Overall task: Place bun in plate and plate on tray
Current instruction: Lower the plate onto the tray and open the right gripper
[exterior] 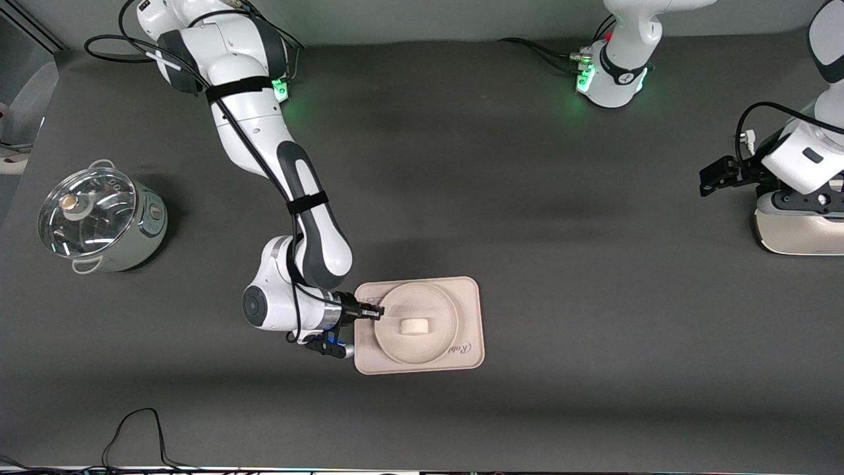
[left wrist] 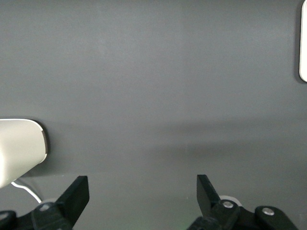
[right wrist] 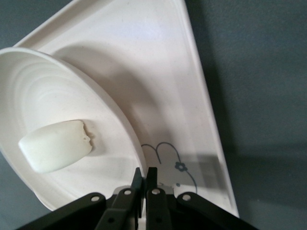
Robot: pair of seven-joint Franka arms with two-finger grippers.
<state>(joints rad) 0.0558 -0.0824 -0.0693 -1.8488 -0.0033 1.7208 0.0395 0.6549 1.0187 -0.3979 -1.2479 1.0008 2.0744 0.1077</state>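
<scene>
On the tray (exterior: 472, 316), near the table's middle, sits the plate (exterior: 395, 343) with the bun (exterior: 415, 325) at its centre. My right gripper (exterior: 377, 310) pinches the plate's rim at its nine o'clock edge in the front view. My left gripper (left wrist: 143, 190) waits over bare table, fingers spread wide.

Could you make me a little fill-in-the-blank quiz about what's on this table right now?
1. The bun lies in the ____.
2. The plate sits over the rectangular ____.
3. The right gripper is shut on the plate's ____.
4. The pot toward the right arm's end of the table has a ____ lid.

Missing words: plate; tray; rim; glass
</scene>
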